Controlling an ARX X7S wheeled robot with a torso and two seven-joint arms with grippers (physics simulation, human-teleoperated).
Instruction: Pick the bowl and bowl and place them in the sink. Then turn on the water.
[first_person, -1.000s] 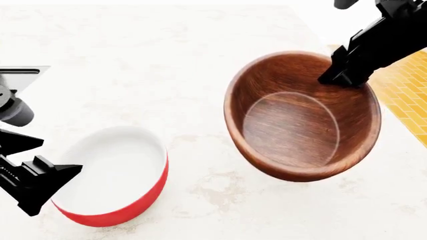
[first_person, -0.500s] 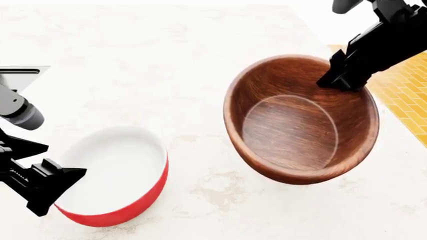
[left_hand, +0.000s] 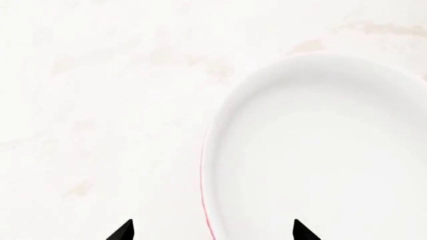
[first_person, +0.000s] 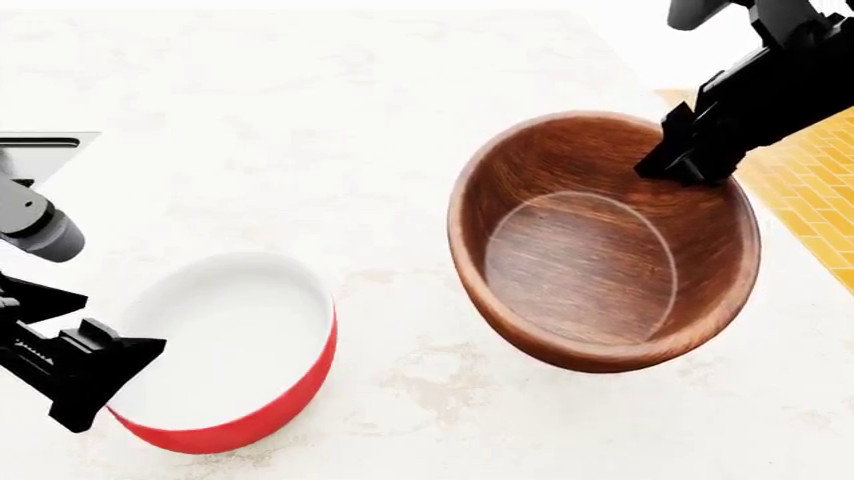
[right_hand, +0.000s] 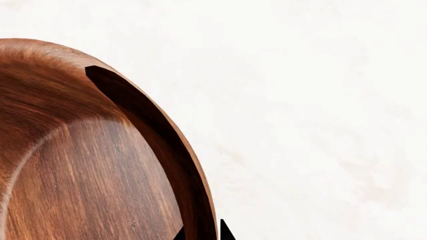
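- At the far left of the head view, the left pincer (first_person: 94, 375) is seen low beside the red bowl (first_person: 234, 370), reached in from the lower-left corner on a black arm with a grey joint above it.
- In the left wrist view, two black fingertips (left_hand: 123, 231) are seen spread apart, one on either side of the bowl's wall, with the pink-red edge (left_hand: 203, 190) between them; no contact with the wall can be made out.
- The red bowl is shown resting on the pale marbled bench (first_person: 294, 130), glossy red outside and plain white inside, with nothing in it.
- A corner of a dark, metal-edged object (first_person: 47, 150) is cut off at the left edge of the head view; what it is cannot be told.
- To the right, well apart from the red bowl, the wooden bowl (first_person: 601, 250) is shown tilted, its opening turned toward the camera; it appears lifted clear of the bench and holds nothing.
- The right pincer (first_person: 687, 160) is clamped on the far right part of that bowl's rim, the black arm slanting down from the upper-right corner.
- In the right wrist view, one finger (right_hand: 133, 107) is seen lying along the inner wall, and the tips pinch the rim (right_hand: 200, 200).
- A yellow tiled floor (first_person: 807, 190) is seen past the bench's right edge.
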